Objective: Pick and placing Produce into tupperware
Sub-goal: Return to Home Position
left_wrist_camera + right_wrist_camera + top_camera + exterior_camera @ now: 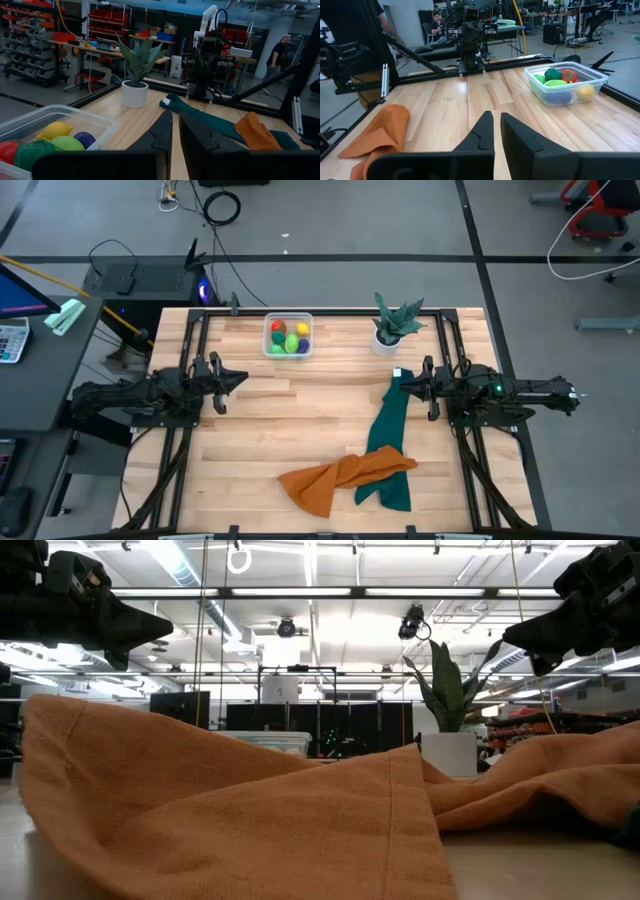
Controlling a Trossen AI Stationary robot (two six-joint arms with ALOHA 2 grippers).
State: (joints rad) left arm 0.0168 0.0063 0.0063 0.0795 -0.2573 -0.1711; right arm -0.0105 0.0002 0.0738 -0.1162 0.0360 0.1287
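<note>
Produce (559,84) is lying all together inside the tupperware (288,316), which is sitting at 12 o'clock on the worktop (300,405). I am counting six pieces there and seeing none loose, so I am judging the packing done, with only the parking of my arms left. My left hand (175,114) is hovering at 9 o'clock and my right hand (496,116) at 3 o'clock, both closed to a thin slit and gripping nothing. A potted plant (392,330) is standing at 1 o'clock. A green cloth (385,430) and an orange cloth (335,478) are lying crumpled toward 5 and 6 o'clock. A workshop with shelves and benches is showing beyond.
</note>
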